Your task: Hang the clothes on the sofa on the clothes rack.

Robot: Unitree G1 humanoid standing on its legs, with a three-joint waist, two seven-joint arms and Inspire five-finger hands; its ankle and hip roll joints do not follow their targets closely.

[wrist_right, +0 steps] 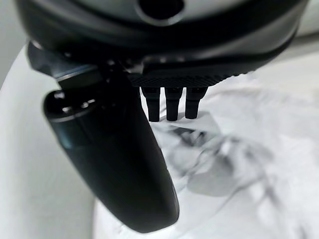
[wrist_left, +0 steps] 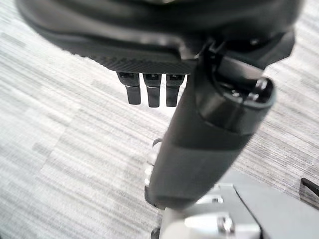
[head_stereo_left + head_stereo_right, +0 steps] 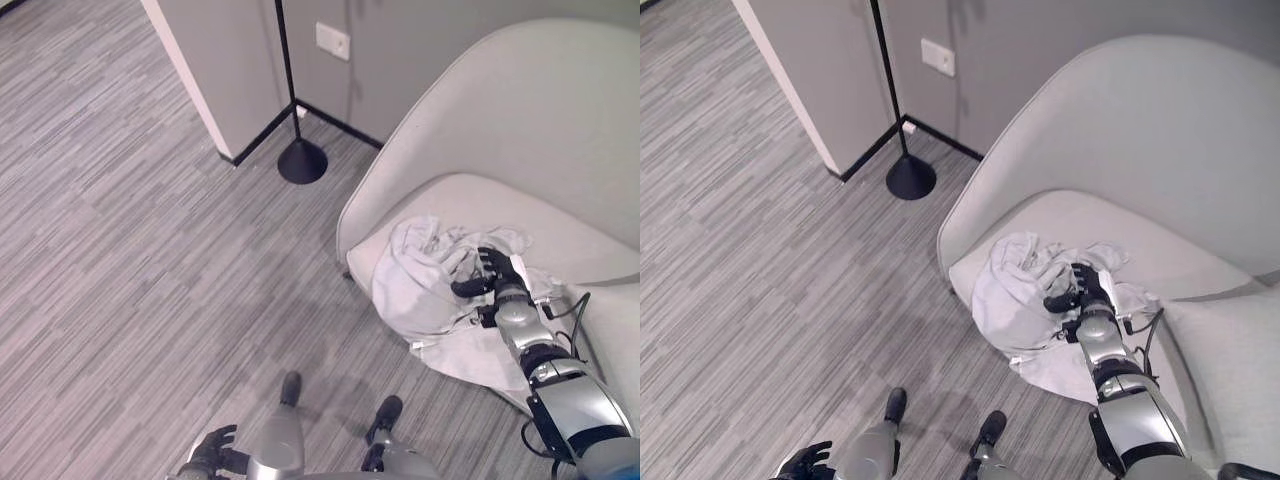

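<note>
A crumpled white garment lies on the seat of the light grey sofa, spilling over its front edge. My right hand is over the middle of the heap, at or just above the cloth. In the right wrist view its fingers point down at the garment with the thumb standing apart, and no cloth is caught between them. The clothes rack is a thin black pole on a round black base, on the floor left of the sofa. My left hand hangs low at the bottom left, relaxed and holding nothing.
A grey wall corner with dark skirting juts out just behind the rack's base. A white wall socket sits on the wall behind the sofa. Grey striped carpet stretches across the left side.
</note>
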